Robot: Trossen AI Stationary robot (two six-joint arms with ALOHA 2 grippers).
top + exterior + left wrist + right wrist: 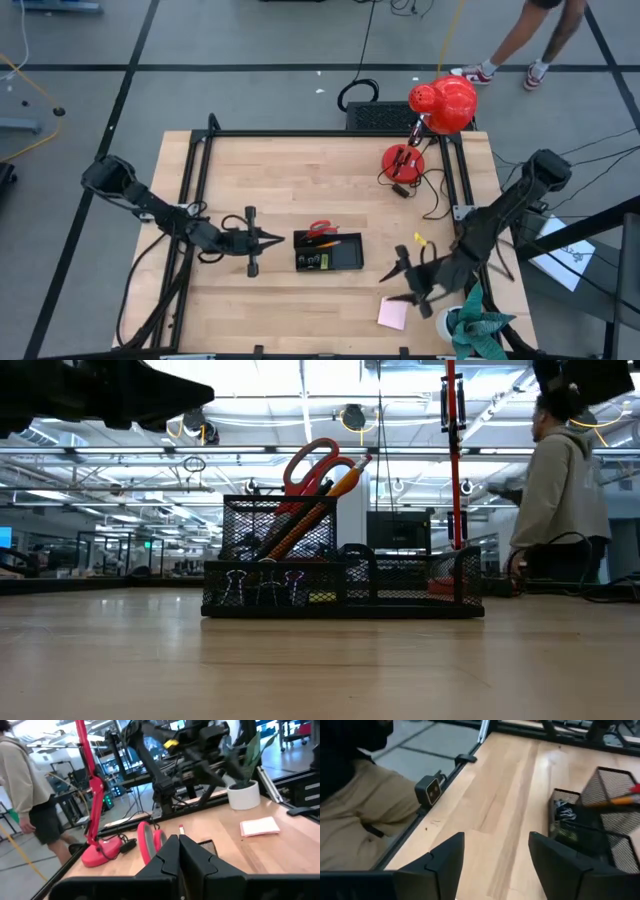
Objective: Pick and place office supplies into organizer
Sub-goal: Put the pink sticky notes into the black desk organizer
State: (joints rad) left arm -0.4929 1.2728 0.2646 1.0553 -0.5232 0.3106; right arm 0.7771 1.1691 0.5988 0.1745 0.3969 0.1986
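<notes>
The black mesh organizer [328,252] stands near the middle of the wooden counter [300,180], between the two arms. In the low view its tall compartment holds the red-handled scissors [312,460] and an orange pencil [330,495], both leaning to one side, and small binder clips [262,585] lie behind the mesh of a low front compartment.

The left gripper [278,240] is just beside the organizer, on its left side in the high view, above the counter. Its two dark fingers [197,857] are pressed together in the left wrist view – nothing is between them.

The right gripper [400,272] is on the other side of the organizer, near the front right part of the counter. Its fingers [451,852] stand wide apart in the right wrist view, with only bare wood between them, so it holds nothing.

A pink sticky-note pad [392,314] lies flat on the counter close to the right gripper, and a small yellow bit [419,238] lies a little behind it. A red desk lamp [440,105] stands at the far right corner – and a white pot with a green plant [478,325] at the near right corner. A person [565,480] in a light hoodie stands in the room beyond the counter.
</notes>
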